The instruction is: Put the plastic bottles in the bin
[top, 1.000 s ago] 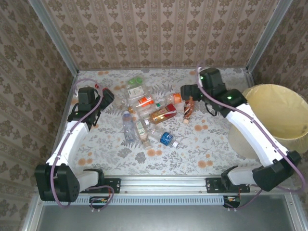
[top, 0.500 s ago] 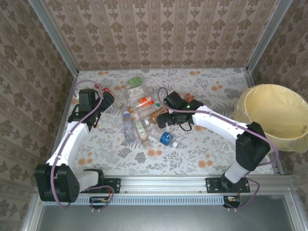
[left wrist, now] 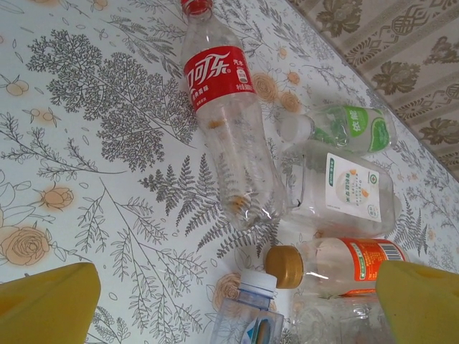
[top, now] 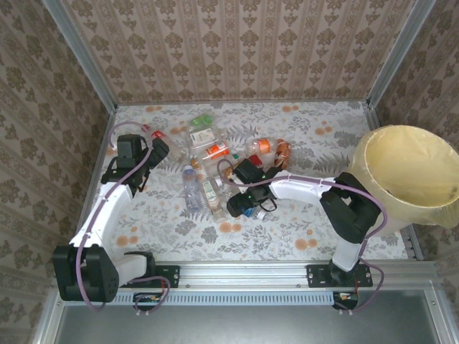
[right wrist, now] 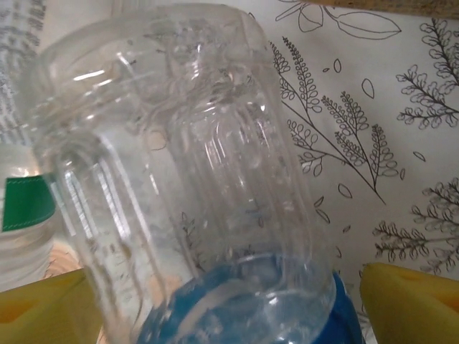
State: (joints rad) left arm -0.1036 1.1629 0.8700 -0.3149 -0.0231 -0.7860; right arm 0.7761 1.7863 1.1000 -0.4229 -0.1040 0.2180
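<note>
Evidently empty, the clear blue-labelled bottle [right wrist: 215, 179] lies on the flowered table [top: 315, 222] at the near edge of the bottle heap [top: 211, 154], well apart from the bin [top: 412, 168]. The right gripper [top: 242, 203] straddles it, jaws spread and not yet pinching; the left gripper [left wrist: 233, 301] hangs spread wide. It looks light, thin-walled and slick, so a hold across the stiffer ribbed body seems best.

A lab test booth: aluminium frame [top: 81, 57], wallpapered walls [top: 237, 50].
</note>
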